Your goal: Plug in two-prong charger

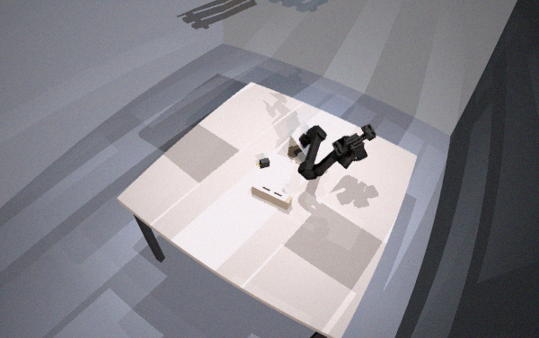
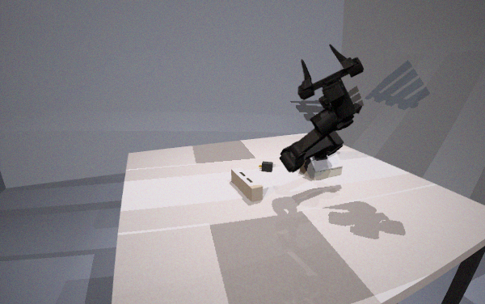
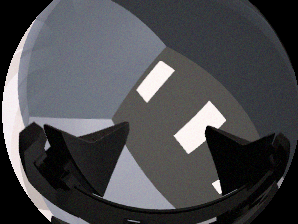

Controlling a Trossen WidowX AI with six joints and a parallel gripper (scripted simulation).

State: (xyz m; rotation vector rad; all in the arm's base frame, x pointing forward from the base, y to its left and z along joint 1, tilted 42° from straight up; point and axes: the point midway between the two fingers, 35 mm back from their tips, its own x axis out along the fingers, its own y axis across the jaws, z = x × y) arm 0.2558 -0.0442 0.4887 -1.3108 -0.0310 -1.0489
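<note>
Smooth pale tabletop; boxy dark charger; oblong tan-sided strip.

On the worktop, a pale, smooth, matt surface is seen. Near the centre of the top view, a plastic-like, matt dark finish is shown by the charger body, while a yellow metallic look is given by its prongs. Smooth tan sides, matt in look, are shown by the power strip. A dark, mostly matt finish is seen on the tool.
</note>
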